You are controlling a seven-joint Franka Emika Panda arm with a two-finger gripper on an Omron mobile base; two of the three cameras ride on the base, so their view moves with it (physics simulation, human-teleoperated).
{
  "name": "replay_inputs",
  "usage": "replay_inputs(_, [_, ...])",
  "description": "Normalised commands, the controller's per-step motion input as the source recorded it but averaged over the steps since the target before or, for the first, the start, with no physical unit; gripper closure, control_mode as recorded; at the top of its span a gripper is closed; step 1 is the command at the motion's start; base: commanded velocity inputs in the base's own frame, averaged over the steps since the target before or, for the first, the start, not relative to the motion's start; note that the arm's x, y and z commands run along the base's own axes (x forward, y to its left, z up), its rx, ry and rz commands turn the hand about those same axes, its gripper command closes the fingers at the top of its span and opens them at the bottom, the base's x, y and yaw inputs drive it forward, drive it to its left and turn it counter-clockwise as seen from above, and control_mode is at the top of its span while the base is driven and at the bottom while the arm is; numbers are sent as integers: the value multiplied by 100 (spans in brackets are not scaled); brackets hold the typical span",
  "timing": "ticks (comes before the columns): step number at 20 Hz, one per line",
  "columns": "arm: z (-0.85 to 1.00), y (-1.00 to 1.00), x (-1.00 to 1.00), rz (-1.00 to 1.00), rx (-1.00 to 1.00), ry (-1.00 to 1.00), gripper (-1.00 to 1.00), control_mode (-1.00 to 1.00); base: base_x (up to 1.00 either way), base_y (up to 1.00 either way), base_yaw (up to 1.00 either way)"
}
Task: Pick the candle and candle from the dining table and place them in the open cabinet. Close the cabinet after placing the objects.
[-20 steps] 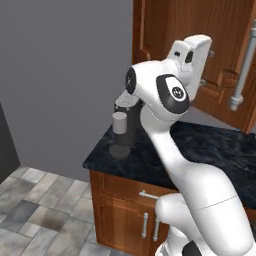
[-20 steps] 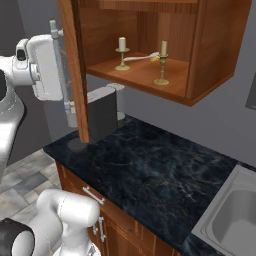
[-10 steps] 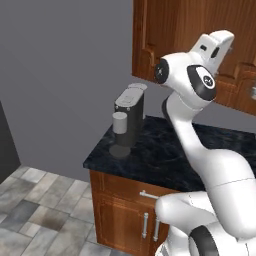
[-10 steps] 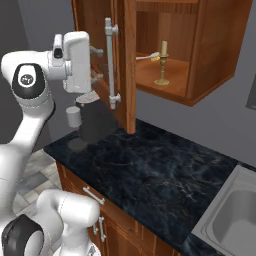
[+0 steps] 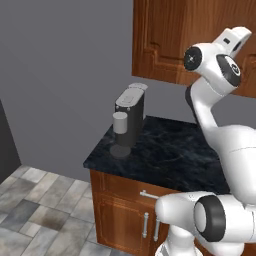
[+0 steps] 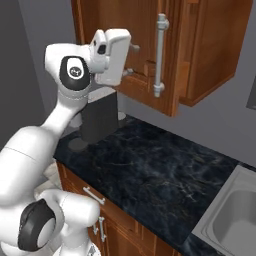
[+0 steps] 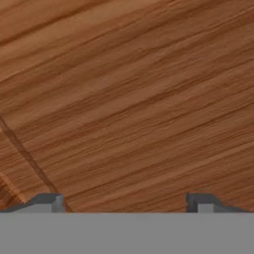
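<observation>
Upper centre of right base view: gripper point(image 6: 131, 60) fingers spread wide, empty, pressed flat against cabinet point(image 6: 145, 45) door panel; door nearly shut, handle point(image 6: 160, 55) vertical, right of fingers.

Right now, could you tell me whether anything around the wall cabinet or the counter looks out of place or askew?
Nothing looks spilled or damaged. The cabinet door is almost shut, with a narrow gap left at its handle side. The open hand presses against its wood panel. The coffee machine stands upright on the black marble counter.
</observation>
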Motion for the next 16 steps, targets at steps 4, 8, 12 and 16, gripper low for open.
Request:
replay_inputs(4, [0,-95,53,9,9,-5,-100,-100,0,0,0])
replay_inputs(8, [0,-94,49,9,9,-6,-100,-100,0,0,0])
replay_inputs(12, [0,-91,44,9,9,-6,-100,-100,0,0,0])
replay_inputs(16, [-3,-90,42,9,8,-5,-100,-100,0,0,0])
